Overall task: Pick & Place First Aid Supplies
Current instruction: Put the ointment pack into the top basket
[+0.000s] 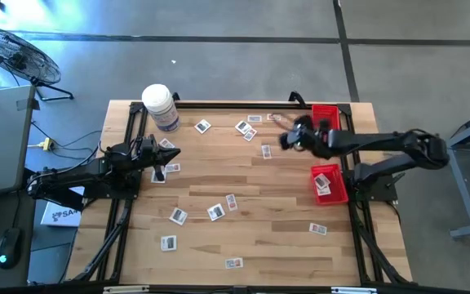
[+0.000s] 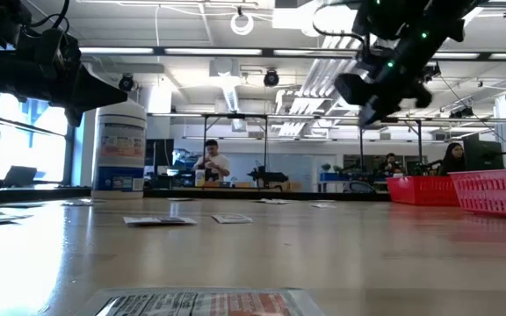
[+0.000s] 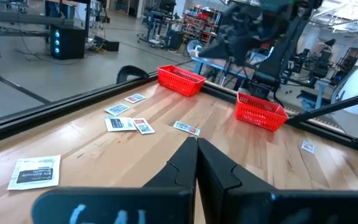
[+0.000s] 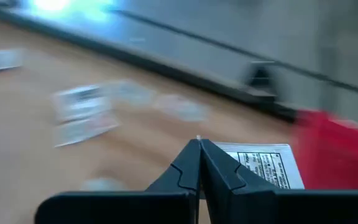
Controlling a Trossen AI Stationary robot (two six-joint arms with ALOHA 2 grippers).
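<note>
Several small white packets, the first aid supplies (image 1: 215, 212), lie flat and scattered over the wooden table. My right gripper (image 1: 286, 140) hangs in the air over the far right part of the table, next to the far red basket (image 1: 326, 114), and is shut on one white packet (image 4: 263, 163). My left gripper (image 1: 174, 153) waits shut and level above the table's left side, holding nothing. The left wrist view shows its closed fingers (image 3: 196, 140) and the right gripper (image 3: 229, 37) farther off. My right gripper pinches one white packet between its two fingers, at the packet's edge (image 4: 241, 152). The rest of the packet sticks out to one side of the fingers. The fingers slant downward, and the packet is lifted clear of the table.
A second red basket (image 1: 330, 184) with packets in it stands at the right edge, nearer than the first. A big white jar (image 1: 160, 106) stands at the far left. People and benches show in the room beyond the table (image 2: 209, 162).
</note>
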